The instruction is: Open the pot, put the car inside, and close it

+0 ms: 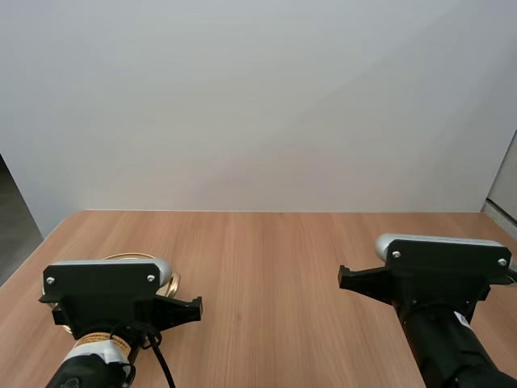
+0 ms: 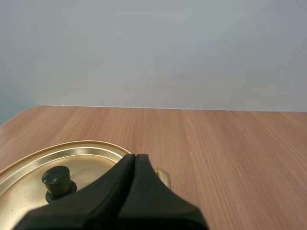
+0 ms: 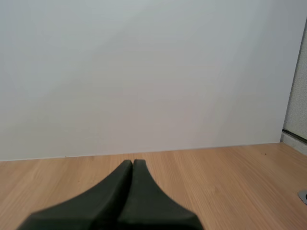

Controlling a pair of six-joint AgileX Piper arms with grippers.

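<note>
A gold pot [image 2: 29, 182] with its lid on and a dark knob [image 2: 57, 181] on top sits on the wooden table just beneath my left gripper [image 2: 134, 158]. That gripper is shut on nothing, its fingers pressed together into one dark wedge above the lid's edge. In the high view a sliver of the pot [image 1: 166, 279] shows behind my left arm. My right gripper [image 3: 133, 164] is also shut on nothing, hovering over bare table. One gold pot handle [image 2: 163, 176] pokes out beside the left fingers.
The wooden table [image 1: 266, 267] stretches ahead to a plain white wall. Both arms sit near the front edge, the left arm [image 1: 113, 307] at the left and the right arm [image 1: 436, 283] at the right, with open table between them.
</note>
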